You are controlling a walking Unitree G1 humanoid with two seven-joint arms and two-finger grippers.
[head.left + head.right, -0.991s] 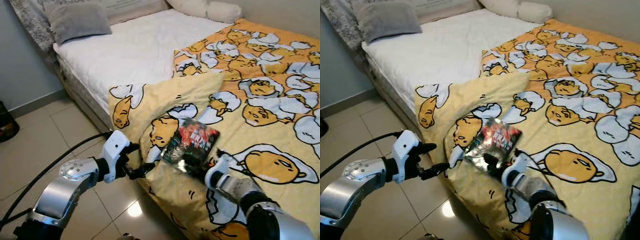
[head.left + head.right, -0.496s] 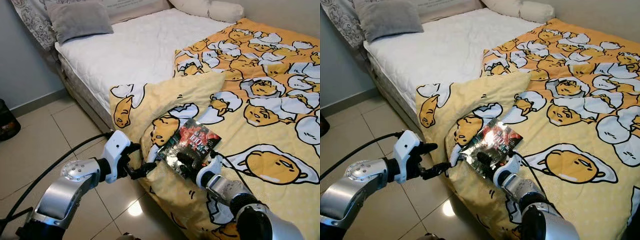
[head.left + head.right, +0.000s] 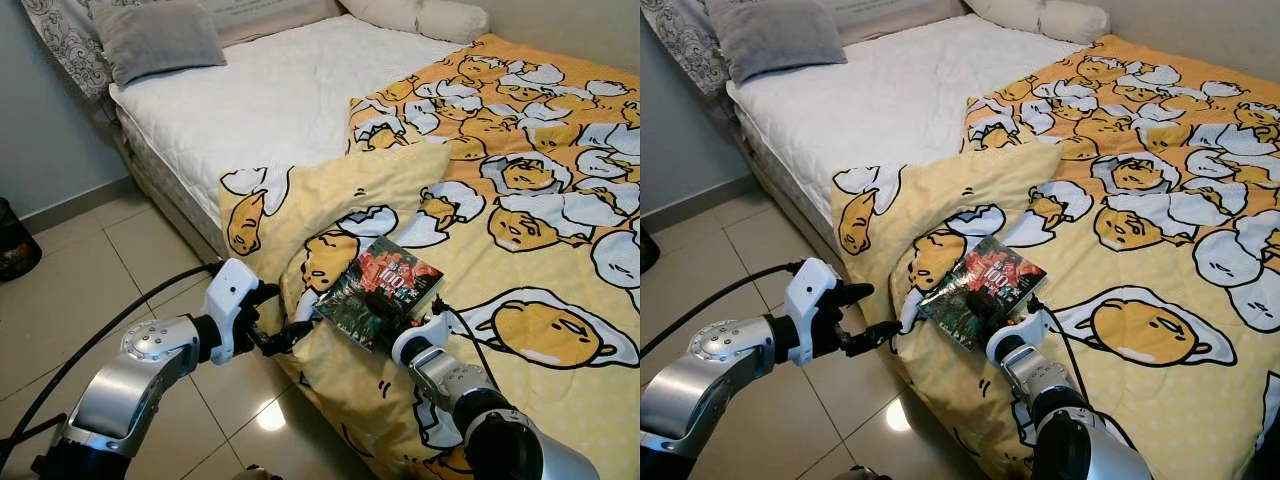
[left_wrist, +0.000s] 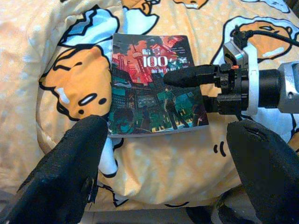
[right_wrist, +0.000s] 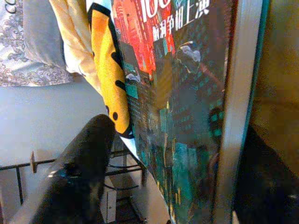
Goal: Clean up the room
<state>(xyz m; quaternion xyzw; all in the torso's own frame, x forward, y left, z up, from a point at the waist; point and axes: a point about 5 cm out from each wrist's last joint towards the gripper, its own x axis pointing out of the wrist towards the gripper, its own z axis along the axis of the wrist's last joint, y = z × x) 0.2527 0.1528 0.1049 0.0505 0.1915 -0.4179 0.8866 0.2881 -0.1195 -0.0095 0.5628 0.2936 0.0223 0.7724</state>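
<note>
- Left eye view, nearest: the right gripper [image 3: 393,318] is reaching over the bed's near corner and gripping the book [image 3: 380,291] at its near edge; in the left wrist view one finger is lying across the cover and the other is sitting under the edge, so the jaws are clenching on the book.
- Beside it, the left gripper [image 3: 275,332] is hovering just off the folded blanket [image 3: 330,200] where it hangs over the bed edge, with its jaws spread and holding nothing.
- The book is lying cover-up on the blanket, near the fold.
- Judgement: the step in hand is lifting the book off the bedding. Doing this well is a matter of keeping the pinch firm, raising it straight and level so the pages are not fanning open, and avoiding snagging the cloth beneath.
- Farther off, the white mattress [image 3: 270,100] and a grey pillow [image 3: 155,35] are lying undisturbed.
</note>
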